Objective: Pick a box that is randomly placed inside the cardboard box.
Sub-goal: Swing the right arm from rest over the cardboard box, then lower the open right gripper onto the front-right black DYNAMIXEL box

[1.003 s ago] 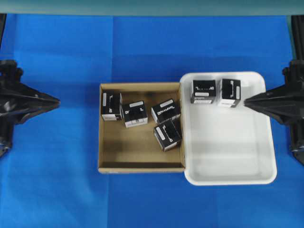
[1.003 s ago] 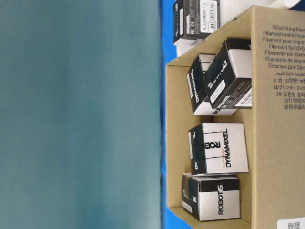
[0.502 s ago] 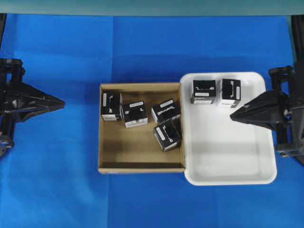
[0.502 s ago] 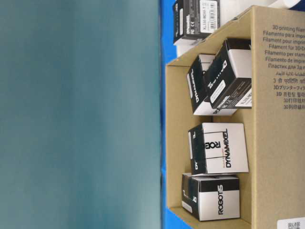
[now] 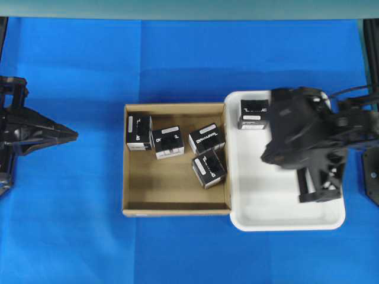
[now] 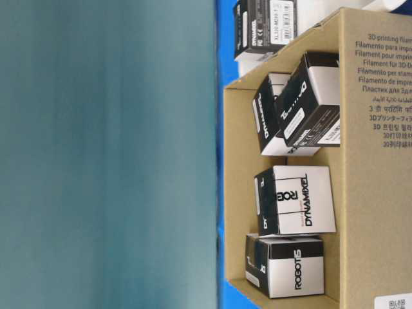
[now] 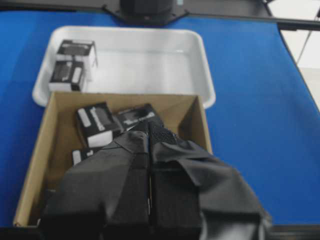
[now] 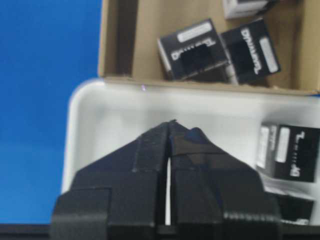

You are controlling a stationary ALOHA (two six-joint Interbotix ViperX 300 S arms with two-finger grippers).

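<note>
The brown cardboard box (image 5: pixel 176 209) lies at mid-table. Inside it are several small black cartons: one at the far left (image 5: pixel 138 131), one beside it (image 5: pixel 168 142), one with bold white wording (image 5: pixel 206 139), and one lower right (image 5: pixel 208 168). My left gripper (image 5: pixel 76 135) is shut and empty, well left of the cardboard box; in its wrist view (image 7: pixel 149 125) it points at the cartons. My right gripper (image 5: pixel 265 158) is shut and empty over the white tray; its wrist view (image 8: pixel 171 122) shows two cartons (image 8: pixel 195 50) beyond the tray rim.
The white plastic tray (image 5: pixel 287 220) abuts the cardboard box's right wall. One black carton (image 5: pixel 253 113) shows at its far left corner; my right arm hides the one beside it. Blue cloth (image 5: pixel 177 65) covers the table all round.
My right arm has swung in from the right edge over the tray, covering one tray carton. The left gripper has barely shifted. The cartons have not moved.
</note>
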